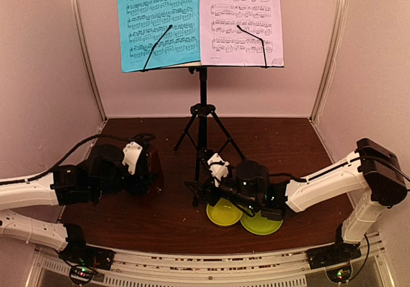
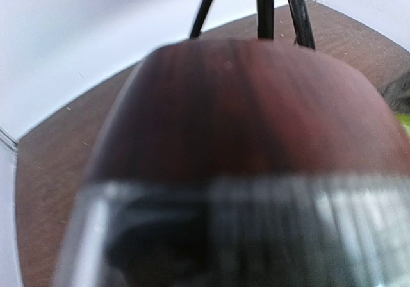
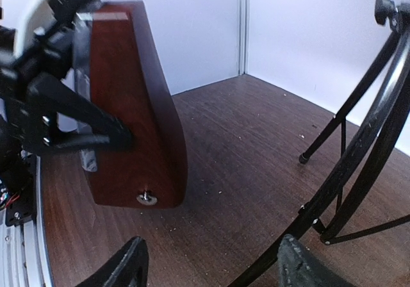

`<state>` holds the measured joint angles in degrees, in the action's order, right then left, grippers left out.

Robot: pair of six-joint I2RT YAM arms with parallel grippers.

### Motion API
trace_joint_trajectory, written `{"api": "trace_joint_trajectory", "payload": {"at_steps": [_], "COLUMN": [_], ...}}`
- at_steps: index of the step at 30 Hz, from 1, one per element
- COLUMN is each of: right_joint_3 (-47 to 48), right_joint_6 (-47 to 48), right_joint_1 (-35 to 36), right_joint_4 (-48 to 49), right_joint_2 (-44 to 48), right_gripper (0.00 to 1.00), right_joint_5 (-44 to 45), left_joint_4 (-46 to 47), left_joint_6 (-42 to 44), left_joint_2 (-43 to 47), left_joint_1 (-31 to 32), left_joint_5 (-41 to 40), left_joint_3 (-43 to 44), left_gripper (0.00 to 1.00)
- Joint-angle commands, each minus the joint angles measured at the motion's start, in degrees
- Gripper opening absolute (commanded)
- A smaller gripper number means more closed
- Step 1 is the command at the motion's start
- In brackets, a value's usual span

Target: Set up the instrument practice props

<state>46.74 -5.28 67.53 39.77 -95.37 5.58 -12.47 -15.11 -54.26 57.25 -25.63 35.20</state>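
Ok, left to right. Left gripper [image 1: 143, 170] is raised over the left of the table [image 1: 288, 152], pinching the metronome [image 3: 138, 107]. The right wrist view shows one black finger [image 3: 83, 130] flat against the brown wood; the other is hidden behind it. Metronome looks upright, base held up off the tabletop. The clear cover fills the bottom of the left wrist view, blurred.

Music stand [image 1: 202, 101] is mid-table toward the back, tripod legs spread. Blue sheet [image 1: 159, 21] is on the left of the desk and the lilac-white sheet [image 1: 240, 18] on the right, each under a wire holder.

Right gripper [image 3: 214, 264] is low by the stand's near legs, fingers spread wide, one leg running down between them, not clamped. Yellow-green bowl [image 1: 222, 213] and green plate [image 1: 264, 225] lie under the right arm, side by side.
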Motion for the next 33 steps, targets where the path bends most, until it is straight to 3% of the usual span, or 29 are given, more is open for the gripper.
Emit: {"api": "trace_joint_trajectory", "payload": {"at_steps": [1, 7, 12, 33], "right_joint_3": [3.0, 8.3, 14.2, 27.3], "right_joint_6": [5.1, 10.4, 15.9, 27.8], "right_joint_1": [1.0, 2.2, 3.7, 8.5], "right_joint_4": [5.3, 11.3, 13.5, 15.8], "right_joint_2": [-3.7, -10.5, -17.0, -30.7], "right_gripper": [0.65, 0.49, 0.46, 0.33], "right_joint_5": [8.2, 13.3, 14.2, 20.2], "left_joint_4": [-11.4, -25.3, -33.9, -38.4], "left_joint_6": [2.7, -0.4, -4.5, -11.2], "left_joint_2": [-0.4, -8.4, -14.1, -15.1], "left_joint_1": [1.4, 4.7, 6.2, 6.4], "left_joint_5": [-8.3, -16.0, -19.7, -19.5], "left_joint_3": [12.5, 25.4, 33.3, 41.1], "left_gripper": [0.28, 0.26, 0.26, 0.23]}}
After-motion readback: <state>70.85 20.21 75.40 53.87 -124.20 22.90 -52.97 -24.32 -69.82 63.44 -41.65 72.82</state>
